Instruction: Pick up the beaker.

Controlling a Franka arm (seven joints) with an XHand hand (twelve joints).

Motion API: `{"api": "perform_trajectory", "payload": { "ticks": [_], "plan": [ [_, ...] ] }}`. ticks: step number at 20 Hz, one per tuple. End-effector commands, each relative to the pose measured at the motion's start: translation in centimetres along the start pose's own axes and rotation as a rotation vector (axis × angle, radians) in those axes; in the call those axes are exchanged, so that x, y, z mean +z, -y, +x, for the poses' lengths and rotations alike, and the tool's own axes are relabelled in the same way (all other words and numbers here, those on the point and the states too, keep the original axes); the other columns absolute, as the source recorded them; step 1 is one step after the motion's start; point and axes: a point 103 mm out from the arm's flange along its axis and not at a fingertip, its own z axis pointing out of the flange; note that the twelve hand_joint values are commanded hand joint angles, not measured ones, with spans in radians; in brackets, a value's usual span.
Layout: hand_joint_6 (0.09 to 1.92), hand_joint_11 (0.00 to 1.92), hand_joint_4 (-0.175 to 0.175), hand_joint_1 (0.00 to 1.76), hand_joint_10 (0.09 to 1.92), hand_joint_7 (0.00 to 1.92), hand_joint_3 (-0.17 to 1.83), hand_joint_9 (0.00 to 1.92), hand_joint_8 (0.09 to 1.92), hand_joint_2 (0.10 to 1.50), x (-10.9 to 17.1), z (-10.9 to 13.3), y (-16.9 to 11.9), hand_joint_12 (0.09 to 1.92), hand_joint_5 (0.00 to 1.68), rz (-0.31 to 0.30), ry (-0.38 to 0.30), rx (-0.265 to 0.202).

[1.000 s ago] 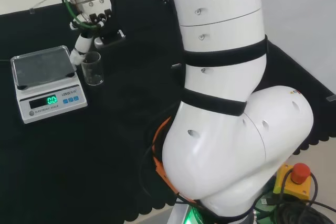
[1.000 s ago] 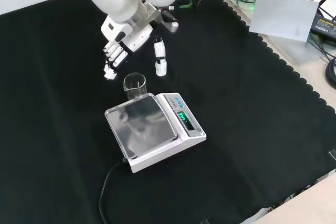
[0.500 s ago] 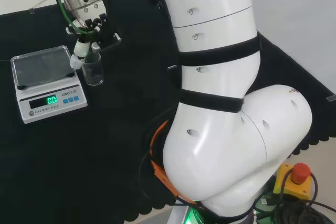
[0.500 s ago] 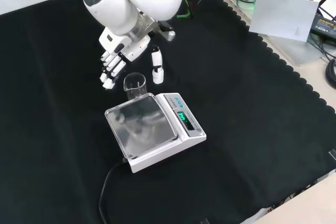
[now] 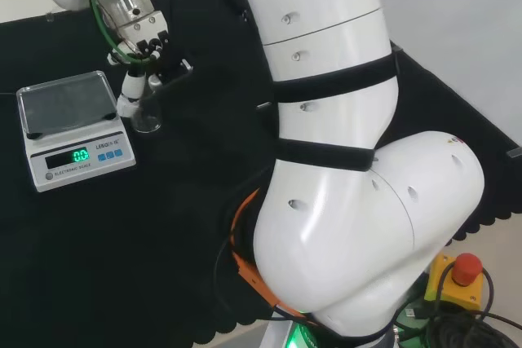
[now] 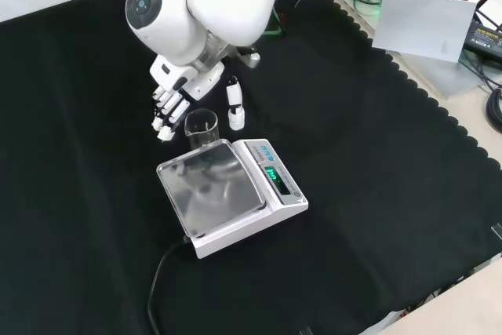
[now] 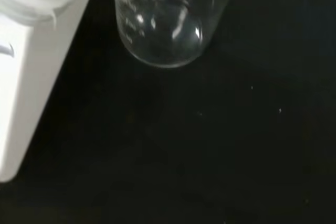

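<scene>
A clear glass beaker (image 6: 201, 129) stands upright on the black cloth, against the far edge of a white scale (image 6: 276, 194). My hand (image 6: 179, 82) hangs open just above and behind it in the front view. The straight fingers (image 6: 163, 118) reach down at the beaker's left and the thumb (image 6: 234, 109) at its right. I cannot tell whether either touches the glass. In the head view the hand (image 5: 130, 94) partly covers the beaker (image 5: 148, 120), which stands right of the scale (image 5: 73, 156). The wrist view looks at the beaker's base (image 7: 167, 24), close up, with the scale's white side (image 7: 29, 82) beside it.
The scale's steel pan (image 6: 209, 188) carries nothing, and its cable (image 6: 157, 280) runs toward the cloth's front edge. A grey sheet (image 6: 423, 25) and cables lie beyond the scalloped cloth edge at the top right of the front view. The arm's white links (image 5: 342, 160) stand at the right of the head view.
My hand has come down and moved toward the scale, so that its fingers and thumb now stand on either side of the beaker. The beaker and the scale have not moved.
</scene>
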Motion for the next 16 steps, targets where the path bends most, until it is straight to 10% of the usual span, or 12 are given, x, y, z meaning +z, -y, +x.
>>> {"api": "perform_trajectory", "payload": {
  "ticks": [1, 16],
  "plan": [
    [0.09, 0.00, 0.090, 0.75, 0.78, 0.00, 0.10, 0.00, 0.27, 0.58, 0.8, -0.1, 0.2, 1.28, 0.00, 0.012, 0.032, -0.004],
    [0.09, 0.00, 0.086, 0.83, 0.90, 0.00, 0.12, 0.09, 0.51, 0.61, 2.6, -0.5, -0.2, 1.46, 0.00, -0.005, 0.015, 0.042]
  ]
}}
